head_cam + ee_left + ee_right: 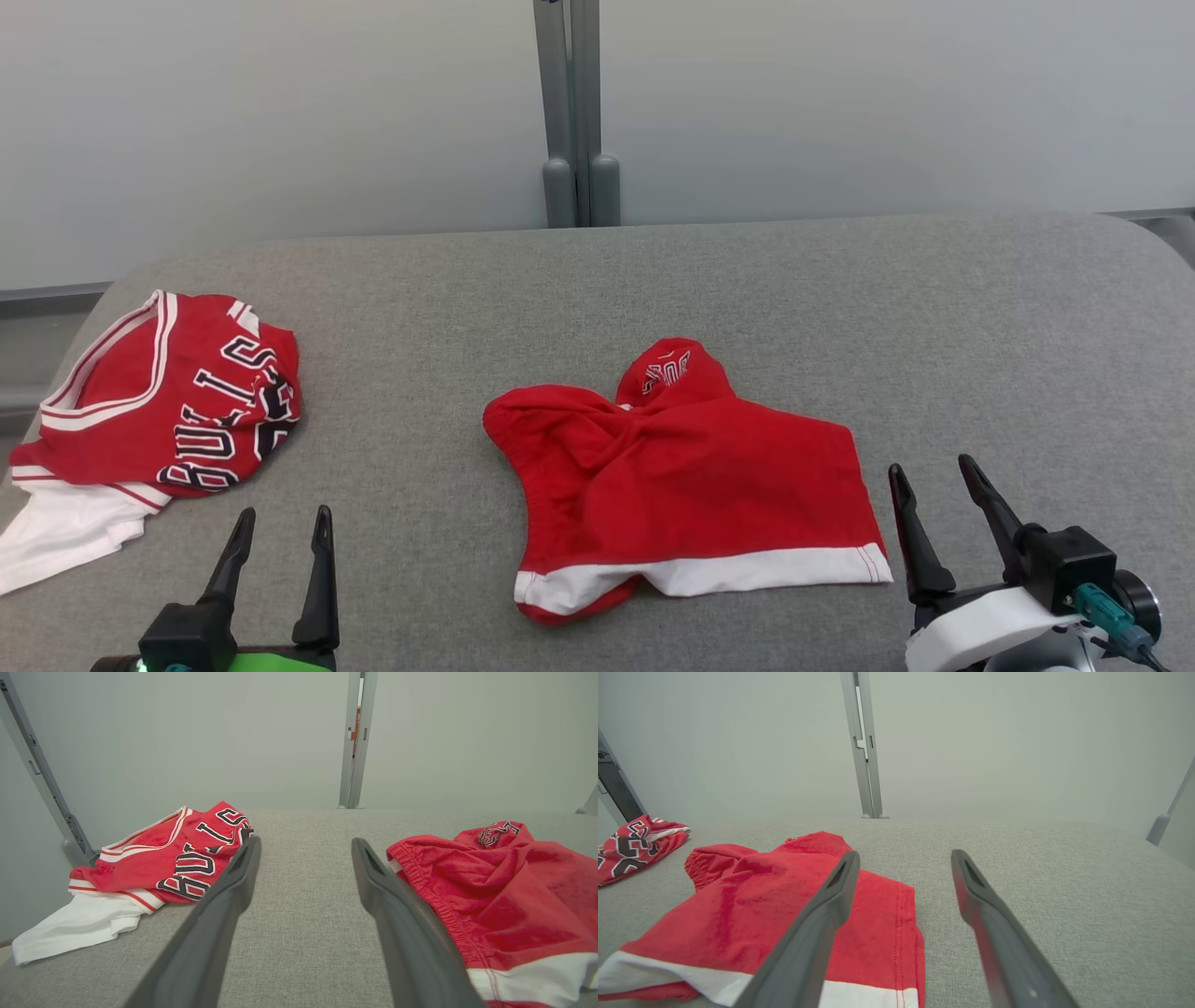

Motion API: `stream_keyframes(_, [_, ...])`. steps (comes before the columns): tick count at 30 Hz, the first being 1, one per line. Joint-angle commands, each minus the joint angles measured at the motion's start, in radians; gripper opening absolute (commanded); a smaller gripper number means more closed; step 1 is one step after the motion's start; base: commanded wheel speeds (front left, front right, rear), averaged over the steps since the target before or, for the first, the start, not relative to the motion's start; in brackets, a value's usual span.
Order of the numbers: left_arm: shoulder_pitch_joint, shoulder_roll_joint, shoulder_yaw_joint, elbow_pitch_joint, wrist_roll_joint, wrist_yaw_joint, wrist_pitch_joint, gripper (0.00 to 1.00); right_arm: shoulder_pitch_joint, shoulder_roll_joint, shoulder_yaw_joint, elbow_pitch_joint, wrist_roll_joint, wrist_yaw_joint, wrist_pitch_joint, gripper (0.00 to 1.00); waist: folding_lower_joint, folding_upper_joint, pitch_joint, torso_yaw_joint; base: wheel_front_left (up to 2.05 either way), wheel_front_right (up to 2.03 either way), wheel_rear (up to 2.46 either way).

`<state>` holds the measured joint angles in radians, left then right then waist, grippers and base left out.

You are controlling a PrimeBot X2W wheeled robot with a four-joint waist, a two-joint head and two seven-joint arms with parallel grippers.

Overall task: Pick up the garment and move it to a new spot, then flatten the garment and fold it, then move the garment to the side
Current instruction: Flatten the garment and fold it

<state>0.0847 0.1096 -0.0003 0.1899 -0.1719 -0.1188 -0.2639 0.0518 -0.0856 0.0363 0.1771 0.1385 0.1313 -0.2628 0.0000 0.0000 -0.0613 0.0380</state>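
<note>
A: What step was the robot on?

B: The first one, I think. The red shorts [691,476] lay crumpled on the grey table [560,280], and nothing was picked up yet.

A: Where were the shorts?

B: In the middle of the table, closer to the near edge than the far one. The right gripper [931,464] was just beside their right corner, by the near edge. The left gripper [285,511] was by the near edge too, between the shorts and a red jersey [177,392] that sat at the left edge.

A: Were the fingers holding anything?

B: No. Both pairs of fingers stood wide apart, with nothing between them.

A: How did the shorts look?

B: Red, with a white band along the near side. The right part lay quite flat, but the left part was bunched and twisted, and a little lump with letters poked up at the far side.

A: So what did the next move need?

B: I think each gripper had to reach in, pinch an edge of the cloth and lift — gently, so the soft cloth would not slip out.
</note>
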Motion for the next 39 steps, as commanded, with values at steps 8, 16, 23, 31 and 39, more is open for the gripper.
stream_keyframes(8, [-0.017, -0.010, 0.000, 0.017, 0.010, -0.010, -0.001, 1.00, 0.003, -0.005, 0.002, 0.005, 0.007, -0.001, -0.003, 1.00, 0.0000, 0.0000, 0.006, -0.001, 0.00, 0.00, 0.00])
stream_keyframes(16, [-0.051, 0.012, -0.151, 0.078, -0.020, -0.012, -0.001, 1.00, -0.002, -0.007, -0.002, 0.042, 0.003, -0.001, -0.003, 1.00, 0.0000, 0.0000, 0.015, -0.004, 0.00, 0.00, 0.00])
stream_keyframes(23, [-0.121, 0.035, -0.339, 0.202, -0.098, -0.012, -0.001, 1.00, -0.032, -0.017, 0.012, 0.123, 0.012, -0.001, -0.003, 1.00, 0.0000, 0.0000, 0.028, -0.017, 0.00, 0.00, 0.00])
stream_keyframes(31, [-0.205, 0.044, -0.486, 0.370, -0.195, -0.012, -0.001, 1.00, -0.081, -0.022, 0.050, 0.255, 0.021, -0.001, -0.003, 1.00, 0.0000, 0.0000, 0.053, -0.036, 0.00, 0.00, 0.00])
stream_keyframes(39, [-0.288, 0.037, -0.585, 0.486, -0.275, -0.012, -0.001, 1.00, -0.146, -0.014, 0.087, 0.386, 0.041, -0.001, -0.003, 1.00, 0.0000, 0.0000, 0.076, -0.043, 0.00, 0.00, 0.00])
